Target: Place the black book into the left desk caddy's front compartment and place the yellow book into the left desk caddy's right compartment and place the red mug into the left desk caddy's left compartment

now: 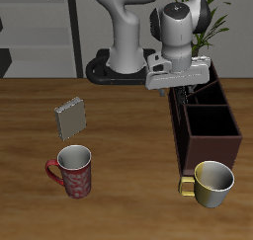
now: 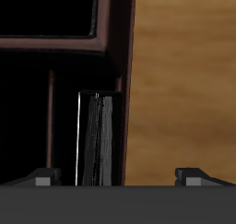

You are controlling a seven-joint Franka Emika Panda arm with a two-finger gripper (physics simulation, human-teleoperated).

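The black book (image 2: 97,140) stands upright inside a narrow cell of the left desk caddy (image 2: 123,71), close against its outer wall. My gripper (image 2: 115,177) hovers just above it, open, with the fingertips (image 2: 41,179) wide apart and holding nothing. In the exterior view the gripper (image 1: 182,86) hangs over the back part of the dark brown caddy (image 1: 208,135), and the book itself is hidden there. The yellow book (image 1: 69,117), pale grey-tan, stands on the table well away from the caddy. The red mug (image 1: 72,172) sits nearer the front edge, below that book.
A glossy cream-yellow mug (image 1: 210,183) stands right at the caddy's front end. The robot's base (image 1: 124,61) and a potted plant (image 1: 212,17) are behind the caddy.
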